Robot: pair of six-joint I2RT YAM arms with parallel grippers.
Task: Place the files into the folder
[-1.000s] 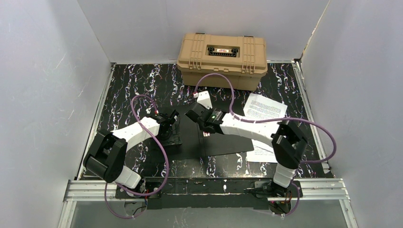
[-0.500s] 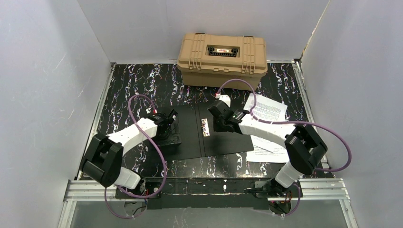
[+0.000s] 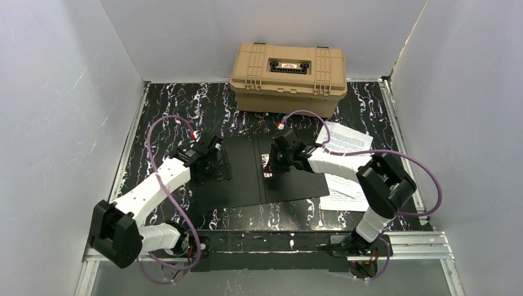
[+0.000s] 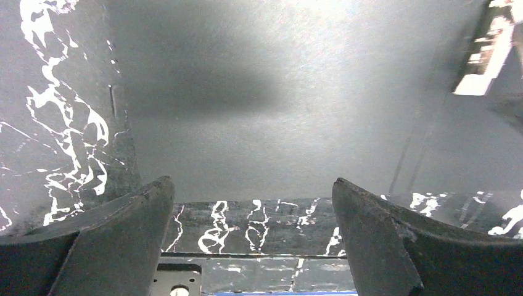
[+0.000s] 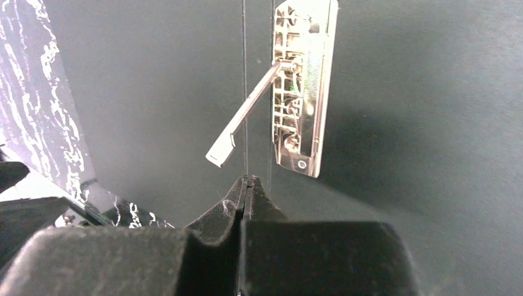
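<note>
The folder (image 3: 296, 182) lies open and flat in mid-table, black inside up; its beige outside is hidden. A metal clip (image 3: 266, 165) sits by its spine; in the right wrist view the clip (image 5: 302, 92) has its lever (image 5: 243, 117) raised. My right gripper (image 3: 273, 165) is shut and empty, its tips (image 5: 248, 179) just short of the lever's end. My left gripper (image 3: 219, 163) is open and empty over the folder's left half (image 4: 277, 92), jaws wide (image 4: 250, 180). The files (image 3: 345, 143), white printed sheets, lie on the table right of the folder, partly under my right arm.
A tan plastic hard case (image 3: 288, 69) stands shut at the back, behind the folder. White walls close in left, right and rear. A metal rail (image 3: 265, 242) runs along the near edge. The tabletop (image 3: 179, 111) is black with white marbling.
My right gripper swung right, then came back down to the clip at the spine. My left arm stretched out and its gripper rose, staying over the folder's left half.
</note>
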